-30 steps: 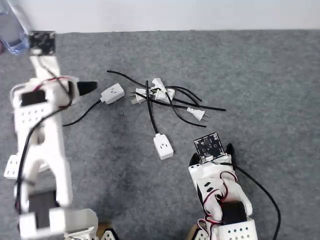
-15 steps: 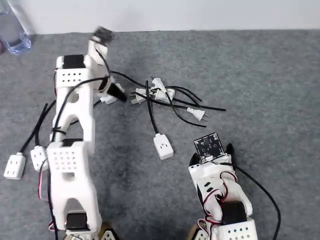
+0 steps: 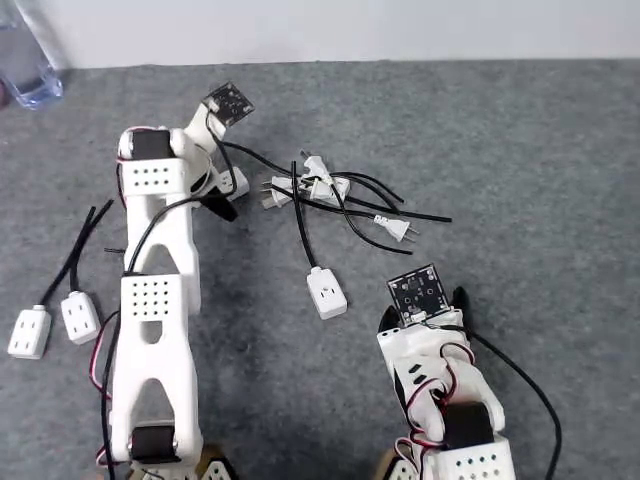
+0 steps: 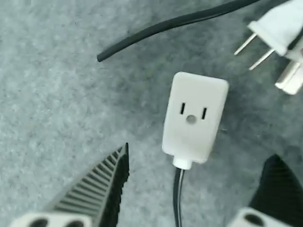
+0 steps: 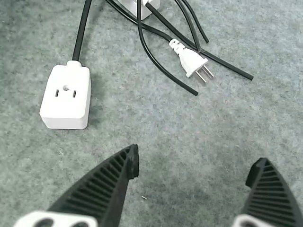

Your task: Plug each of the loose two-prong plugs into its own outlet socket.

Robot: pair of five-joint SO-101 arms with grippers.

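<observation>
- A translucent blue container (image 3: 25, 70) stands in the far left corner of the grey felt-covered tabletop (image 3: 560, 140), against the white wall.
- An outermost white outlet socket (image 3: 28, 333) and a second white outlet socket (image 3: 80, 317) lie just beside each other at the tabletop's left edge. Their black cords lead away toward the wall.
- The white left arm (image 3: 155, 330) stretches up the tabletop. Its left claw (image 4: 199, 158) hangs spread wide, gripping nothing.
- A white rectangular socket block (image 4: 194, 118) lies face up between the left claw's two black fingers. Its black cord runs back under the claw.
- A white two-prong plug (image 4: 277, 28) lies unplugged just beside that block, its bare prongs angled toward it. A loose black cable end (image 4: 102, 57) lies near the block on the other side.
- A cluster of white plugs (image 3: 318, 183) sits mid-tabletop in a tangle of black cords (image 3: 350, 205).
- A central white outlet socket (image 5: 66, 97) lies face up on the near side of the tangle, on the end of one black cord.
- A single white flat plug (image 5: 189, 59) lies at the tangle's right side. Its two prongs point away from the pile.
- The white right arm (image 3: 440, 400) rests at the near edge. Its right claw (image 5: 196, 158) stands wide open and empty above bare felt, near the central white outlet socket and the single white flat plug, touching neither.
</observation>
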